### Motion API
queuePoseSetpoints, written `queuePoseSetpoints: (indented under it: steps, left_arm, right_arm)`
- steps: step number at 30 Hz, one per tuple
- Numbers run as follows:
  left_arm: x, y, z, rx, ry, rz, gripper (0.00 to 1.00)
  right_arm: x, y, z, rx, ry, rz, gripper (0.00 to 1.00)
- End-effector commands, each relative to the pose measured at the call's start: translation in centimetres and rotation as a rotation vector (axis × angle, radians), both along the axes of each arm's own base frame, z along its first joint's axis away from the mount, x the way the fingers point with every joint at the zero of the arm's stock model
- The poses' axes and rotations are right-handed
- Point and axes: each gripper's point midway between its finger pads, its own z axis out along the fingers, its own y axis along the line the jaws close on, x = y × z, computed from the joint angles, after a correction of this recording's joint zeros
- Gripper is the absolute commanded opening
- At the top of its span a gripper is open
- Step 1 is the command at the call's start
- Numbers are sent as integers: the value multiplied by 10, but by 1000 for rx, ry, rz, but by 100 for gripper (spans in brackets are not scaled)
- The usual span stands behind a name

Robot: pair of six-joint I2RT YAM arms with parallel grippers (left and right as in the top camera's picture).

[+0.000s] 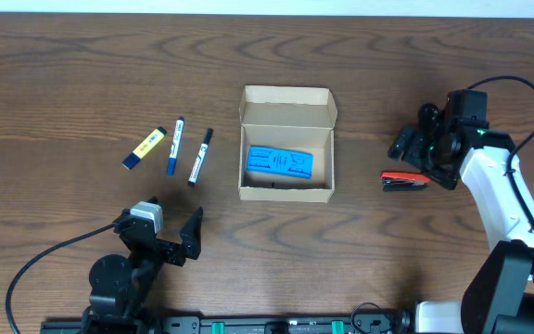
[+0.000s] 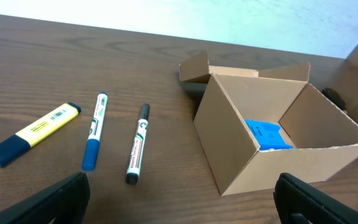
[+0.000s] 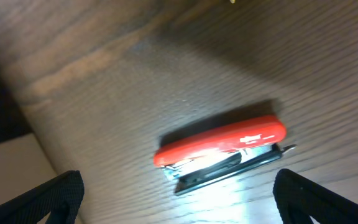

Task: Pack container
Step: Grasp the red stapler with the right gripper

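Had right gripper point(image 3: 179, 186) spread wide just over red stapler point(image 3: 219, 144), long axis nearly along the fingers' closing line (likely needed wrist turn before closing), with lid-up cardboard box point(image 1: 286, 192) well apart beyond the stapler and left gripper point(image 2: 179, 196), also wide, much farther off.

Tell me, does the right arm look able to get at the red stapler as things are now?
Probably yes. The right gripper is open close to the red stapler, which its wrist view shows just ahead. The stapler lies on the table apart from the container, with nothing covering it.
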Motion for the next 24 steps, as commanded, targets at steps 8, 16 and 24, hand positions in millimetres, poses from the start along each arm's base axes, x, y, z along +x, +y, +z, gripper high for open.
queuePoseSetpoints:
  steps: [8,16,24]
  left_arm:
    - [0,1,-11,0,23,5,95]
    - [0,1,-11,0,23,5,95]
    - [0,1,-11,0,23,5,95]
  right_arm:
    - [-35,-12,-20,88,129,-614,99]
    - [-36,-17,-31,91,116,-738,98]
    - [-37,-17,-52,94,175,-801,93]
